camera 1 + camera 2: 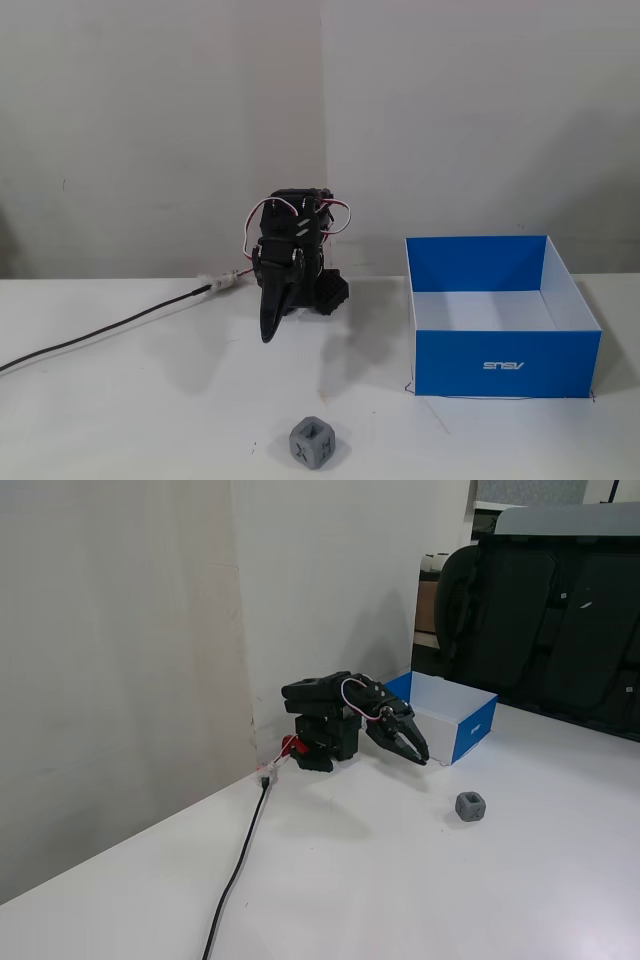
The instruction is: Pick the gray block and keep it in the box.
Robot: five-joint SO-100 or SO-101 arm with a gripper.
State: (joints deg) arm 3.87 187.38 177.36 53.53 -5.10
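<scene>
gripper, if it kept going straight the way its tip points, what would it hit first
Probably the bare table. The gripper points down and forward, and the gray block sits well ahead of it, the box off to the side; depth is uncertain.

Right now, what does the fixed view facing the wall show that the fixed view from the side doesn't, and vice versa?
Only the wall-facing fixed view shows the white upside-down ASUS logo large enough to read and the box's bare white floor.

Only the side fixed view shows the black chairs behind the table and the cable running all the way to the table's near edge.

Both show the gray block lying free on the table, the blue box with nothing in it, and the folded arm with its claw pointing down, apart from the block.
</scene>
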